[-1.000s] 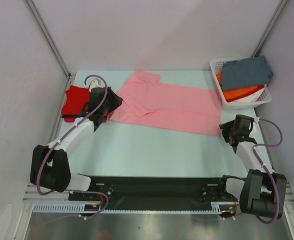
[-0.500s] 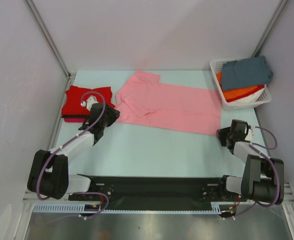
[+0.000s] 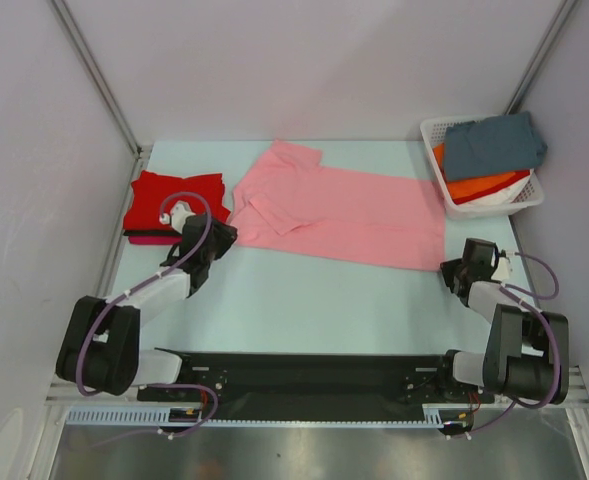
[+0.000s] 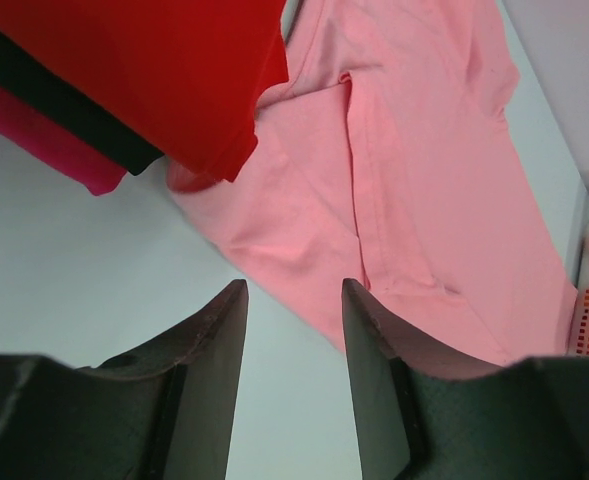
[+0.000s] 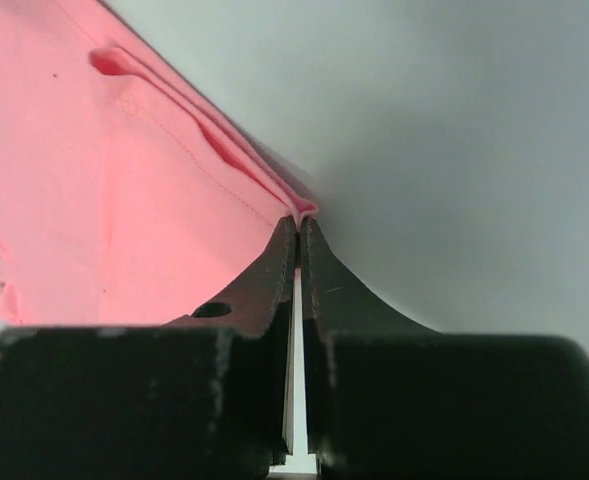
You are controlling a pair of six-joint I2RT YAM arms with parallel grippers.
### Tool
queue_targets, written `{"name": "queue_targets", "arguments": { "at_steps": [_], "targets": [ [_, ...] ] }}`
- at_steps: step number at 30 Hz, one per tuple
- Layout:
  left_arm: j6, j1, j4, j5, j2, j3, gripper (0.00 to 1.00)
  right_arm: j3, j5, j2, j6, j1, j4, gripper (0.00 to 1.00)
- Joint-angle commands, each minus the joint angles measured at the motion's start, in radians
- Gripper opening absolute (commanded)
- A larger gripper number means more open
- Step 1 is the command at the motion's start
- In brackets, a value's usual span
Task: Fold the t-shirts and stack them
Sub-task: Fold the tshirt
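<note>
A light pink short-sleeved cloth t-shirt [image 3: 344, 215] was seen spread flat across the middle of the pale blue-green tabletop [image 3: 304, 300], with one sleeve folded inward over the body near its left end and its long side edge running along the near side. All other places were read from this pink t-shirt. At its near right corner the right gripper [image 5: 300, 222] was found clenched, its two dark fingers pressed together and the bunched corner of the hem pinched between their tips. Just off its near left edge the left gripper [image 4: 292, 290] was held with its jaws released and parted, nothing between them; bare tabletop and the shirt's edge were visible through the gap. To the left of the pink t-shirt, close beside it, a folded red cloth t-shirt [image 3: 169, 200] was stacked on a folded magenta cloth t-shirt [image 3: 144, 238], of which only a near edge showed; in the left wrist view a dark band was visible between the two. Beyond the far right end of the pink t-shirt a white slotted plastic basket [image 3: 484, 208] was placed, with a slate grey-blue cloth t-shirt [image 3: 494, 145] piled on an orange cloth t-shirt [image 3: 484, 185] inside it.
</note>
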Motion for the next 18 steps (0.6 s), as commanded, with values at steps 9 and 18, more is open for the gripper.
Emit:
{"name": "queue_targets", "arguments": {
  "at_steps": [9, 18],
  "targets": [
    [-0.101, -0.006, 0.124, -0.015, 0.099, -0.043, 0.43, 0.027, 0.147, -0.060, -0.008, -0.026, -0.105, 0.00],
    [-0.127, -0.052, 0.138, -0.127, 0.199, -0.001, 0.42, 0.018, 0.114, -0.055, -0.018, -0.029, -0.075, 0.00]
  ]
}}
